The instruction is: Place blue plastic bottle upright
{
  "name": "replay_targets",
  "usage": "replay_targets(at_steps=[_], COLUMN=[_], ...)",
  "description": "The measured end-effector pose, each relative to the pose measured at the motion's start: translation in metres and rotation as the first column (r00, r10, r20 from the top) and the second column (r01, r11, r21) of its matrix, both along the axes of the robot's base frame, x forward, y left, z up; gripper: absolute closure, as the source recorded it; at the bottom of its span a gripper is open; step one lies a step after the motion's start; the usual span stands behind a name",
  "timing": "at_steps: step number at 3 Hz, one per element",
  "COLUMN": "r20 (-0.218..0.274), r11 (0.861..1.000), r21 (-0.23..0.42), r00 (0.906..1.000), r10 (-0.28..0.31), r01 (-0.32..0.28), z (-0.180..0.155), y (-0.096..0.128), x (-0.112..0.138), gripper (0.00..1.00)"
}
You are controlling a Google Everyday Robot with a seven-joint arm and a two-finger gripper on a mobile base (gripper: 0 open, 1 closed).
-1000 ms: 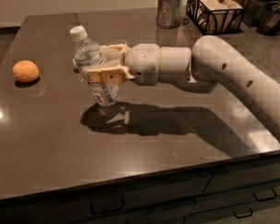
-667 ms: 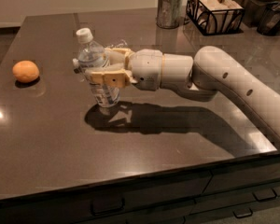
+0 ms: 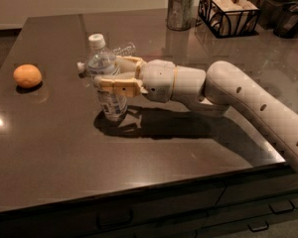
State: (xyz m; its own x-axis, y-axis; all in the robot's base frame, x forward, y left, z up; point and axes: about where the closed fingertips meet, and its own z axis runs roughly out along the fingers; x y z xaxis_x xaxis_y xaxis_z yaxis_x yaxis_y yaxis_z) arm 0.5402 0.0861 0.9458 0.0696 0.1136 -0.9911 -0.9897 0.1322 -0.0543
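The blue plastic bottle (image 3: pixel 103 66) stands nearly upright on the dark table (image 3: pixel 154 152), left of centre. It is clear and bluish, with a white cap on top and a white label with dark print low on its body. Its base looks to be at or just above the tabletop, over its shadow. My gripper (image 3: pixel 93 75) reaches in from the right and is opening around the bottle's middle, with one cream finger (image 3: pixel 118 86) across its front. The white arm (image 3: pixel 248 100) stretches off to the right edge.
An orange (image 3: pixel 27 76) lies at the table's left side. A small crinkled clear bottle (image 3: pixel 123 48) lies just behind the gripper. At the back right stand a metal cup (image 3: pixel 181 11) and a black wire basket (image 3: pixel 228 11). Drawers run below the front edge.
The gripper has carried the bottle a little to the right and lower, toward the tabletop. The orange has not moved.
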Motion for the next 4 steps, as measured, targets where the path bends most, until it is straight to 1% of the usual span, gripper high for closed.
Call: replay_targets(at_steps=[1,3,4], r20=[-0.009,-0.007,-0.005], r11=[0.999,0.999,0.999], r21=[0.033,0.033,0.033], r00=[0.9999,0.9998,0.9998], r10=[0.008,0.016,0.021], r01=[-0.007,-0.016,-0.021], z=[-0.0042,-0.0028,-0.0018], y=[-0.0028,0.0016,0.0043], x=[0.0017,-0.0004,-0.0017], gripper=[0.64,0.18,0.00])
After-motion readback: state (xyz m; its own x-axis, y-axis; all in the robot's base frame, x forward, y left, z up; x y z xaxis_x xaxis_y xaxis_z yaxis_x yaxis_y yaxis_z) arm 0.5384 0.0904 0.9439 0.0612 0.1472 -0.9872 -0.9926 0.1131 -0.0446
